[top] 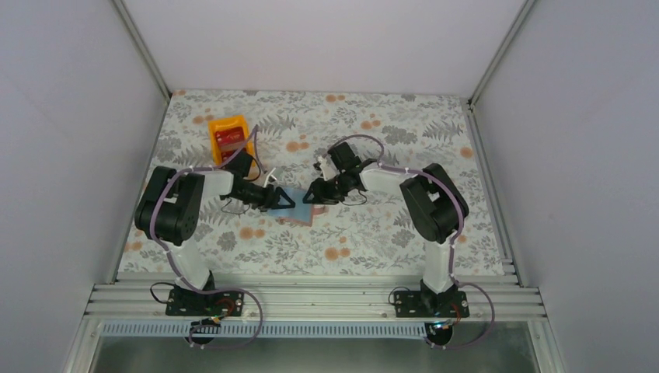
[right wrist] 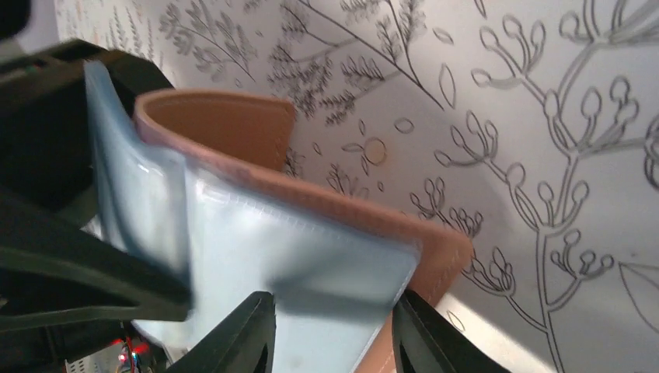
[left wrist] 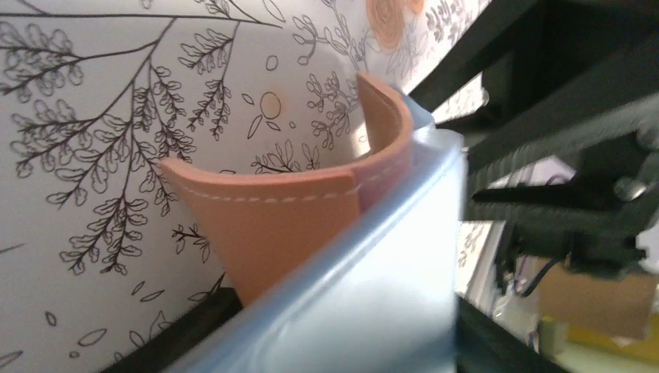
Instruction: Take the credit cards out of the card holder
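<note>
Far left on the leaf-and-flower printed tabletop (top: 373,233): orange rectangular plastic tray (top: 225,120), holding red cards with pale markings (top: 230,140); count not readable.

Left of centre: left gripper (top: 286,199), black, two-fingered, pointing right and reaching the card holder's left edge. The light blue flap lies between its fingers; whether they pinch it cannot be told.

Centre, between the two grippers and well apart from the tray: flat tan-brown leather card holder with light blue inner lining (top: 299,211), opened. In the wrist views one tan panel with white stitching curls upward off the table.

Right of centre: right gripper (top: 312,193), black, pointing left. Its fingers (right wrist: 241,334) stand partly apart, straddling the card holder's right edge, one on the blue lining and one on the tan outside. A firm clamp cannot be confirmed.
</note>
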Available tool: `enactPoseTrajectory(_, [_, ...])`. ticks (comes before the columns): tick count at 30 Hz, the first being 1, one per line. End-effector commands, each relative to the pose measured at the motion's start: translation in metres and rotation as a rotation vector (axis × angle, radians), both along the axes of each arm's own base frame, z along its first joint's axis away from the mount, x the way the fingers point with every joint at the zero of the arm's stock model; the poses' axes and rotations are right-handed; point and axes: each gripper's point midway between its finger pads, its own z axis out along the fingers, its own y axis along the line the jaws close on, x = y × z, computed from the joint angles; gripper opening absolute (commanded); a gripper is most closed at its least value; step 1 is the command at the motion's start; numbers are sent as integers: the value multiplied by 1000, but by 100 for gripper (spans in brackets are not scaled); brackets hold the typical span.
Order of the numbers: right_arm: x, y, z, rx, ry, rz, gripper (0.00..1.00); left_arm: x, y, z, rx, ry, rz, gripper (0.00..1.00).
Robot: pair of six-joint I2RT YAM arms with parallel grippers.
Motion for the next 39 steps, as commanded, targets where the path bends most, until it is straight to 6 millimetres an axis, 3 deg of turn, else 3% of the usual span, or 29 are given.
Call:
enactPoseTrajectory(1, [9, 13, 18, 37, -54, 26, 40, -3, -4, 4, -24, -19, -33, 41])
enactPoseTrajectory(3, [14, 12, 26, 45, -76, 24, 40, -2, -6, 12, -46, -42, -43, 15])
enactPoseTrajectory(5, [19, 7, 36, 61, -93, 16, 40, 1, -7, 23, -54, -76, -51, 3])
enactPoseTrajectory(10, [39, -18, 75, 96, -209, -15, 43, 11, -13, 71, -110, -216, -121, 2])
enactPoseTrajectory(14, [48, -38, 141, 156, -403, -1, 48, 16, -19, 130, -172, -402, -241, 2])
enactPoseTrajectory(17, [39, -42, 206, 225, -590, 65, 55, 22, -22, 188, -206, -557, -309, 2])
enactPoseTrajectory(21, [25, -50, 277, 283, -801, 99, 59, 32, -18, 256, -135, -775, -330, 2])
enactPoseTrajectory(24, [23, -58, 306, 270, -901, 67, 59, 31, -17, 301, -111, -896, -352, 2])
enactPoseTrajectory(28, [4, -59, 339, 329, -1012, 116, 63, 11, -20, 345, -149, -999, -405, 2])
enactPoseTrajectory(32, [-17, -57, 367, 404, -1093, 170, 67, -7, -22, 373, -163, -1096, -422, 2])
enactPoseTrajectory(39, [-48, -40, 396, 513, -1169, 261, 69, -35, -31, 413, -215, -1234, -471, 2])
